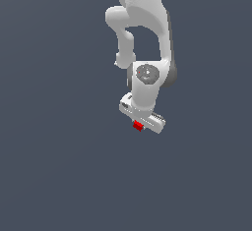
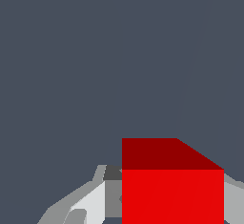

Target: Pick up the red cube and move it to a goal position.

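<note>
Hanging down from the top of the exterior view, the white Panda arm (image 1: 142,23) bends through its rounded joints to a wrist with a grey disc on its face, and below that sits the gripper (image 1: 140,123), a pale bar tilted a little so that its end toward the exterior view's right sits lower. Tucked against the underside of that bar is the red cube (image 1: 138,126), tiny beside the hand and much narrower than the hand is wide. All around is flat slate-grey background (image 1: 54,166) (no edge or shadow that I can make out from where I stand), so I cannot tell whether the cube rests on a surface or is lifted clear of one.

The wrist view settles the grip better. The red cube (image 2: 172,194) fills the near part of the picture, one bright face toward the camera and a darker face above it, and grey-white fingers (image 2: 88,201) press in on one flank while another pale finger shows at the opposite flank. The jaws stand narrow, drawn in to the cube's width, holding it between them. The cube looks square to the fingers, not twisted.
</note>
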Robot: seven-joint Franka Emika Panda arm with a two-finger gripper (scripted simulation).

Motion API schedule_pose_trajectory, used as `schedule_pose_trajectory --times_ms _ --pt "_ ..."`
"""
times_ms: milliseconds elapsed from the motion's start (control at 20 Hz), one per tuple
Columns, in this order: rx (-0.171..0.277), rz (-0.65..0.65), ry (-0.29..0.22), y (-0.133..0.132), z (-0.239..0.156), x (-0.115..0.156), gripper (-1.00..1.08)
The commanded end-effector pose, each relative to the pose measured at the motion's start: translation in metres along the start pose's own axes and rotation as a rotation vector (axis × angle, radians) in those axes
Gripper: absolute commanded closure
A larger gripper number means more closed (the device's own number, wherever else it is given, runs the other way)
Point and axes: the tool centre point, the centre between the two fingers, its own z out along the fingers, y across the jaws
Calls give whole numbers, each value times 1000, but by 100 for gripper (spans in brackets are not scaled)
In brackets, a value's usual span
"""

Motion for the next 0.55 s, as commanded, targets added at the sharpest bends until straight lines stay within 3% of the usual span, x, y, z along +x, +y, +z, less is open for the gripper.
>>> schedule_pose_trajectory --times_ms 0,500 --pt "0 0 0 -7 -7 6 108" --pt "0 0 -1 -18 -16 14 108"
